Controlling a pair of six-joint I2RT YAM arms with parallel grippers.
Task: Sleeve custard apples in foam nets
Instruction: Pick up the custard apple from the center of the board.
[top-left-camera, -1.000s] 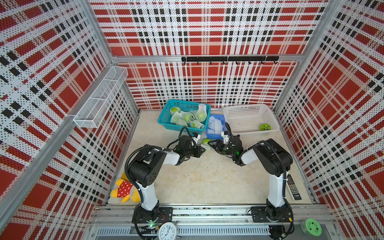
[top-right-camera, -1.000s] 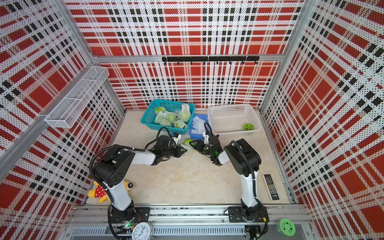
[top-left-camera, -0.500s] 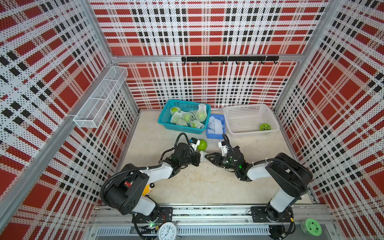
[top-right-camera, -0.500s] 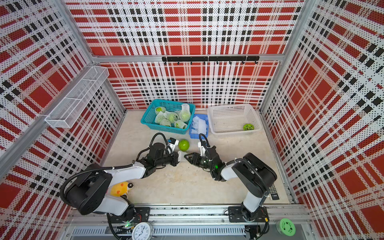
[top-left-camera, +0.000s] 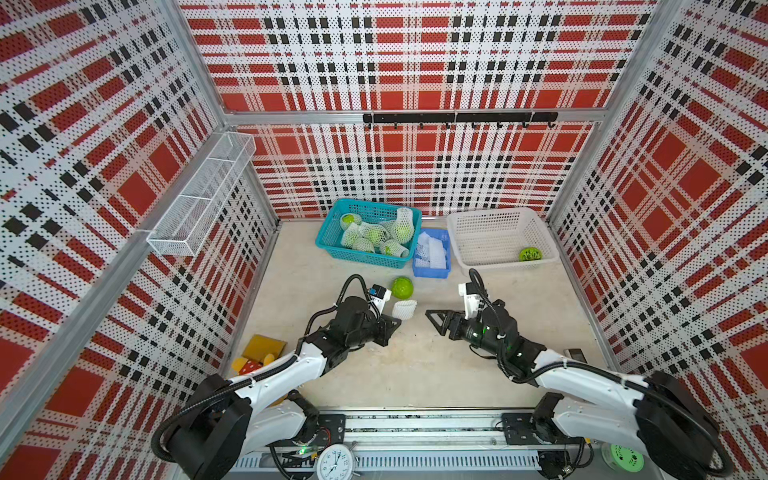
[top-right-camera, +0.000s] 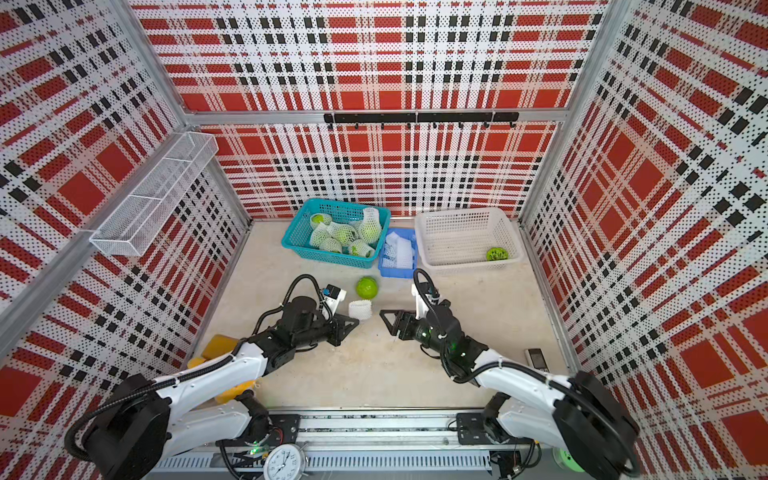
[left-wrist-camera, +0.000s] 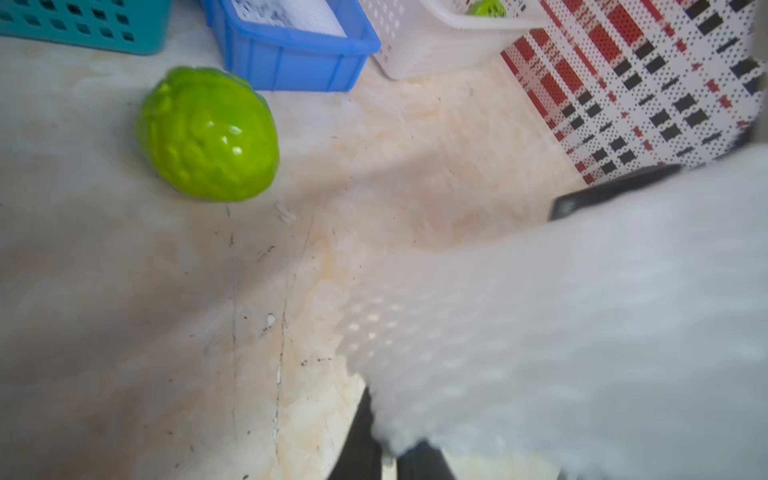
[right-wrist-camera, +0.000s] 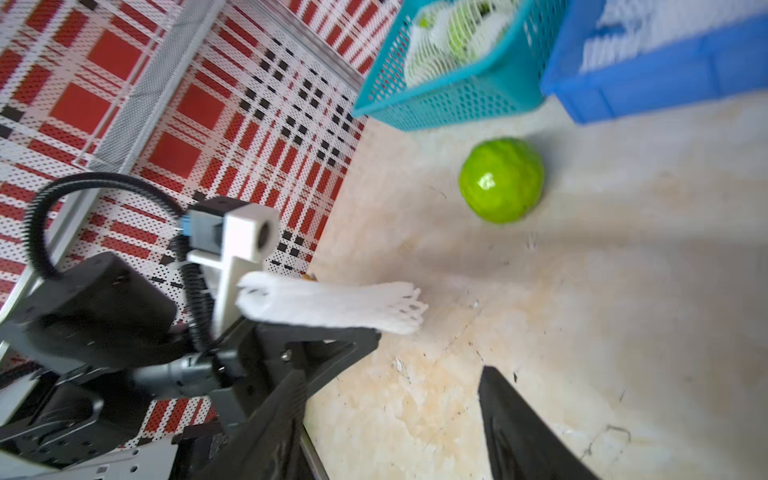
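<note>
White foam mesh clamped in the left gripper (top-left-camera: 394, 327): jaws all but closed on one end of a foam net (top-left-camera: 405, 309), free end poking toward the middle of the table, flattened, mouth not spread. Seen close in the right wrist view as a limp, squashed tube (right-wrist-camera: 332, 305); fills and blurs much of the left wrist view (left-wrist-camera: 561, 332). Facing it, just apart, the right gripper (top-left-camera: 434, 321): fingers (right-wrist-camera: 523, 432) spread wide, nothing between them, tips aimed at the net's loose end. Beyond the net, near but not touching, one bare custard apple (top-left-camera: 402, 287) on the tabletop, glossy and bumpy, just short of the blue tray (top-left-camera: 432, 273) of spare nets. Further back, a teal basket (top-left-camera: 361, 258) with several sleeved fruits (top-left-camera: 376, 237); beside the tray, a white lattice basket (top-left-camera: 505, 262) holding a single green dark-marked item (top-left-camera: 530, 254). Judged as the opening-up step: net in hand, fruit set out, sleeve not yet on. Next, probably: bring the empty claw to the free rim, take only one wall of the mesh, pull away from the left grip to open a mouth wide enough for the fruit. Calls for a shallow, light pinch on soft, slippery foam; no catching both layers, no sealing the tube.
</note>
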